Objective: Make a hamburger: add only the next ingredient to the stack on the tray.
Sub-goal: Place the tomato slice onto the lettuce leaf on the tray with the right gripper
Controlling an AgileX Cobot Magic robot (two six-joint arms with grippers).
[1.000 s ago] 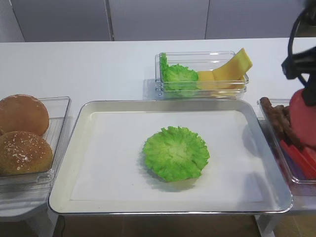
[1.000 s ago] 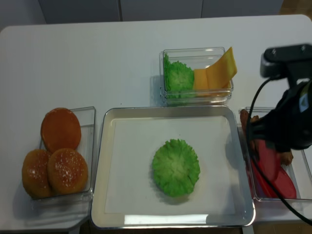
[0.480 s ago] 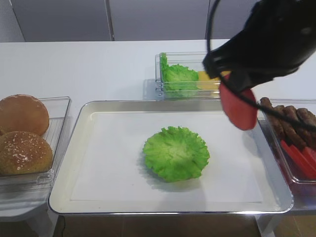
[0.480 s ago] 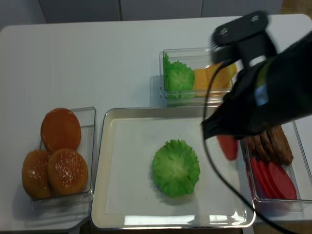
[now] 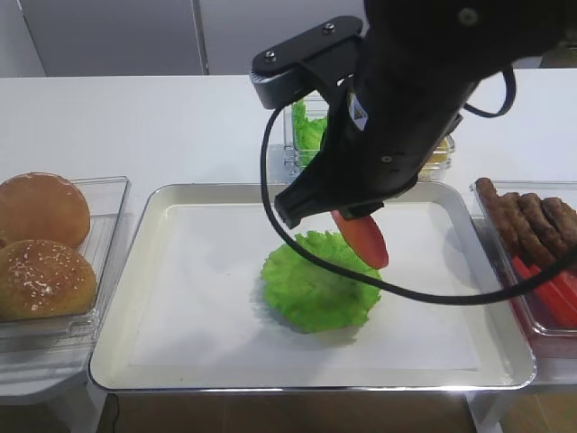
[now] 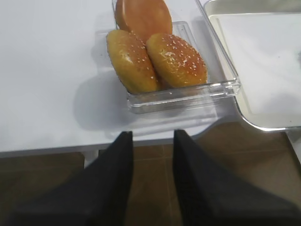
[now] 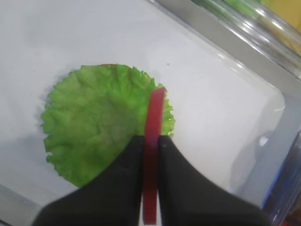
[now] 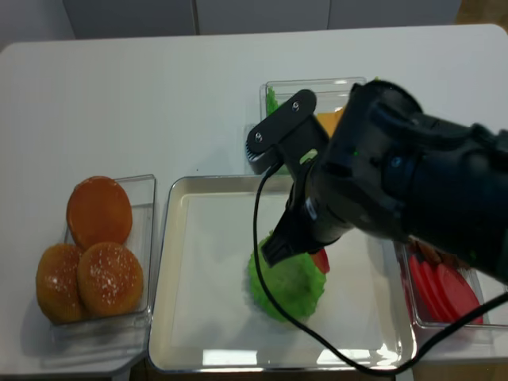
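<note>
On the white tabletop (image 5: 162, 117), the right pincer (image 7: 149, 141) grips the tomato slice (image 7: 153, 141) on edge above the right rim of the lettuce leaf (image 7: 94, 127) mid-tray (image 5: 135, 271); released so, it could roll off onto the liner.

Two high views share the tray (image 5: 505, 361) – wrist cameras look down (close).

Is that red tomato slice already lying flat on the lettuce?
No, the tomato slice stands on edge, pinched in the right gripper above the lettuce leaf.
</note>
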